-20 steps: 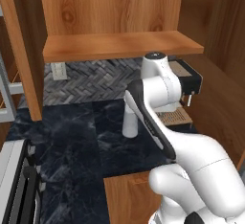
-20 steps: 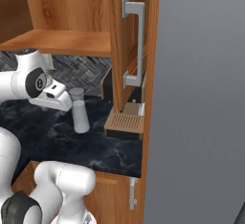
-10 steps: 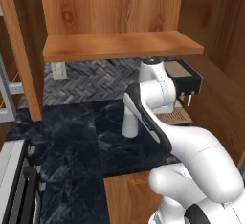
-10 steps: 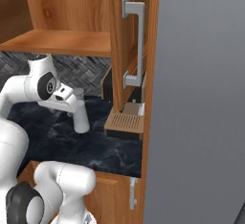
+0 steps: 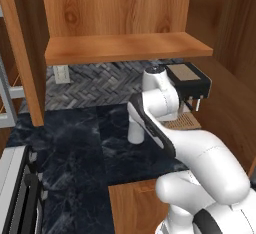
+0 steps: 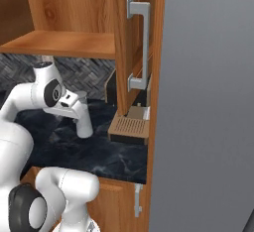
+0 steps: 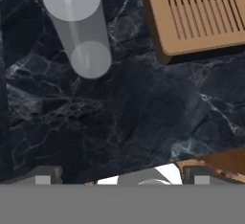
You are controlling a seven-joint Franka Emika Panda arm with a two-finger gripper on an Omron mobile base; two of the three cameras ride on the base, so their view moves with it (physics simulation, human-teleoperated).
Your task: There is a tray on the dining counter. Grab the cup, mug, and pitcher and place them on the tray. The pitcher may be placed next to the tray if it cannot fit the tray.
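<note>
Pitcher (image 7: pixel 79 24), pale grey and translucent, stands upright on the black veined marble worktop (image 7: pixel 119 113), ahead of the pincer (image 7: pixel 119 179) and off to its left in the hand view, clear of both fingertips (image 7: pixel 43 176). Seen from above, its round mouth sits wider than the base below it. Pincer is released, jaws spread wide, nothing between them; it hangs over bare marble near the worktop's front edge. To the pincer's right and ahead lies a brown slatted drip tray (image 7: pixel 198 15), belonging to a dark coffee machine (image 5: pixel 187 80) tucked under the wooden shelf (image 5: pixel 125 48). In the left base view the pitcher (image 5: pixel 135 128) shows partly behind the white arm, on the marble in front of the grey herringbone backsplash (image 5: pixel 100 80). In the right base view the pitcher (image 6: pixel 83 122) stands just beside the arm's wrist, with the drip tray (image 6: pixel 130 127) near it toward the cabinet door and its metal handle (image 6: pixel 141 47).
</note>
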